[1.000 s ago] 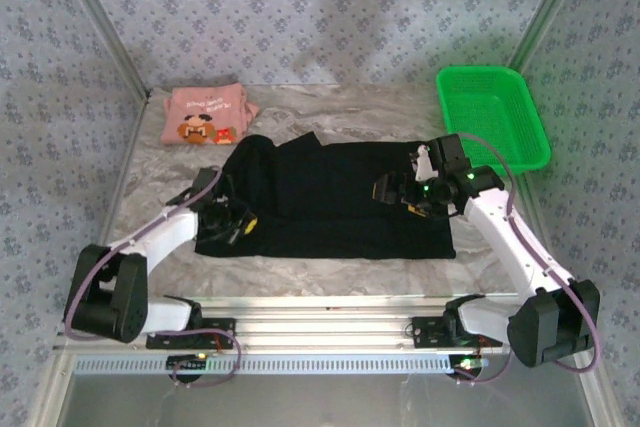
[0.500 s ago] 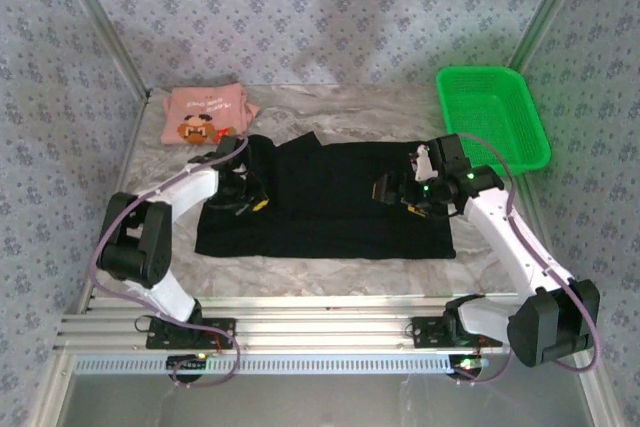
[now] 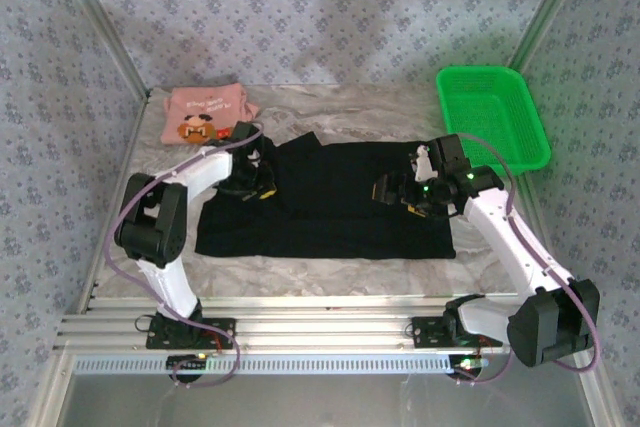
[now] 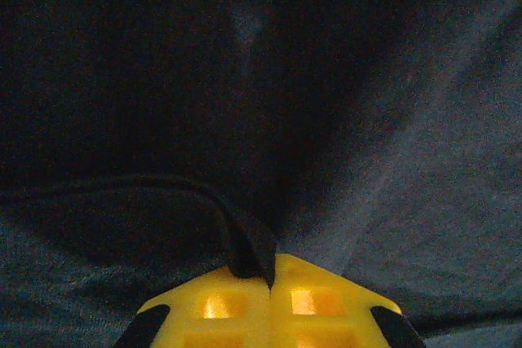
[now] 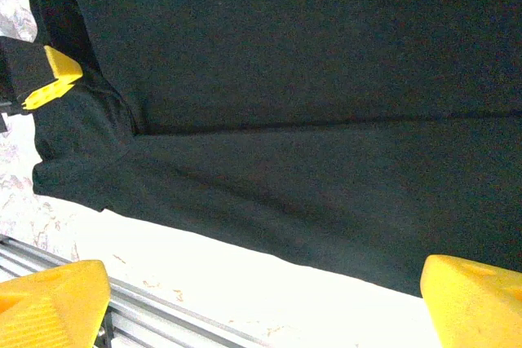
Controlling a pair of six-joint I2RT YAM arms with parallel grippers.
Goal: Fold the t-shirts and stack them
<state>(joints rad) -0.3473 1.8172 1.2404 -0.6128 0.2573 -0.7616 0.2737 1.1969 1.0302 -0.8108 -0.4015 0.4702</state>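
Large plain black cloth t-shirt [image 3: 340,202] lies spread mid-frame on the marble table [image 3: 340,107]; left gripper [image 3: 262,185] has just swung from the shirt's lower-left corner up twd its upper-left edge, jaws pinched shut on a ridge of black cloth; so the left-side fold's underway, I reckon; right gripper [image 3: 396,197] hasn't budged, hovering over the shirt's right part, jaws wide apart, nothing held; salmon-pink cloth t-shirt [image 3: 205,115] w/ cartoon face sits upper left, awaiting stacking.
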